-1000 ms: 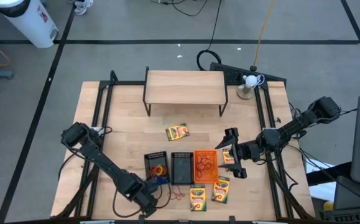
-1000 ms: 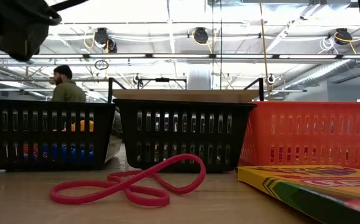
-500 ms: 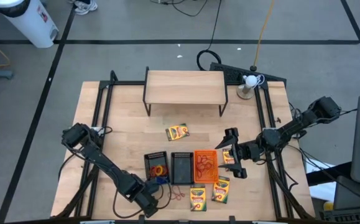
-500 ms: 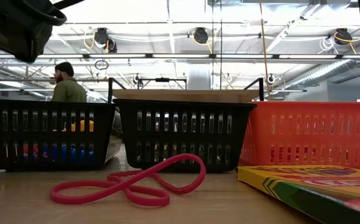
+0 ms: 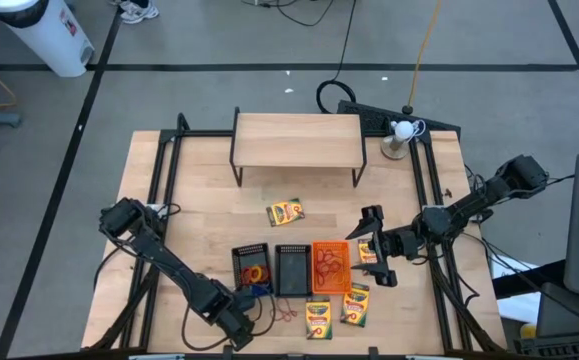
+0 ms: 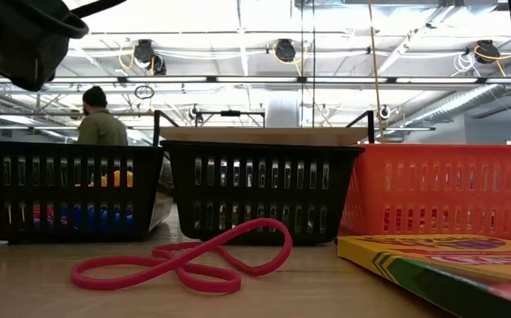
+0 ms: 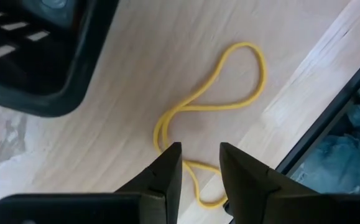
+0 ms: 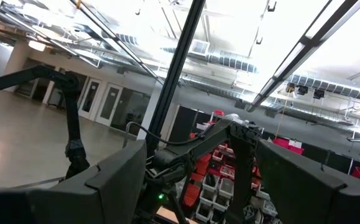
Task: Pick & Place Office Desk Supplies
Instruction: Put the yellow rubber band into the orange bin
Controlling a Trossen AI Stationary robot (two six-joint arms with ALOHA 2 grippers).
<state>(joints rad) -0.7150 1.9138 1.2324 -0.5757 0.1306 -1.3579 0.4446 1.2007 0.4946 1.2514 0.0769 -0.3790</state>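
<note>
A thin yellow rubber band (image 7: 212, 104) lies in a loose loop on the wood near the table's front edge. My left gripper (image 7: 198, 155) points down over it, its fingers a narrow gap apart, with one end of the band running between and under them; I cannot tell whether they touch it. In the high view this gripper (image 5: 237, 328) is at the near left, beside the left black tray (image 5: 252, 268). My right gripper (image 5: 374, 245) hangs open, tipped upward, right of the orange tray (image 5: 330, 265).
A second black tray (image 5: 292, 270) stands between the other two. Crayon boxes lie at mid-table (image 5: 285, 212) and near the front (image 5: 318, 318) (image 5: 355, 303). A red band (image 6: 184, 261) lies before the trays. The wooden shelf (image 5: 297, 140) stands at the back. The table's edge rail (image 7: 329, 118) is close by.
A person in the room behind the table has stepped a little to the right. Both arms and the things on the table stay where they were.
</note>
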